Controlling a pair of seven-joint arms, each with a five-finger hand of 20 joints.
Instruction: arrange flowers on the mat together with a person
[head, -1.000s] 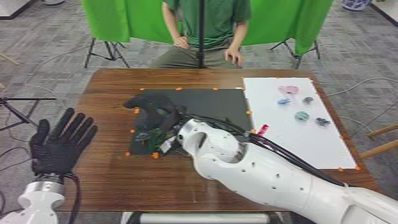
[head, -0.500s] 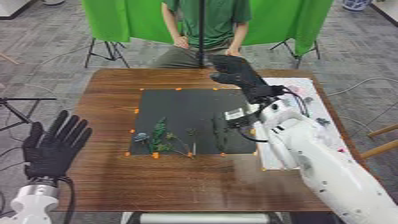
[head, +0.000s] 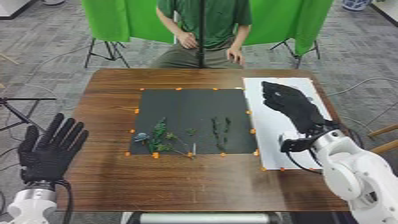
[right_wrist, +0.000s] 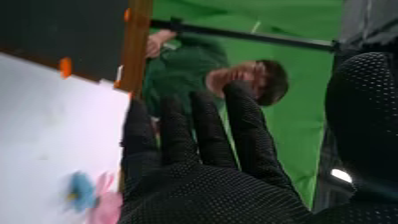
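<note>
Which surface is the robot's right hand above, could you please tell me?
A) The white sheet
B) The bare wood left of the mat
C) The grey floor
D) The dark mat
A: in the head view, the right hand is above the white sheet, to the right of the dark mat.

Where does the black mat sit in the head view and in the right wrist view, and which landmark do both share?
Head view: the black mat lies mid-table, green stems on its near part.
Right wrist view: it is the dark area cut off by the picture's corner, beyond the white sheet that holds a pink flower.
Shared landmark: the white sheet, alongside the mat in both, orange tape between them.
</note>
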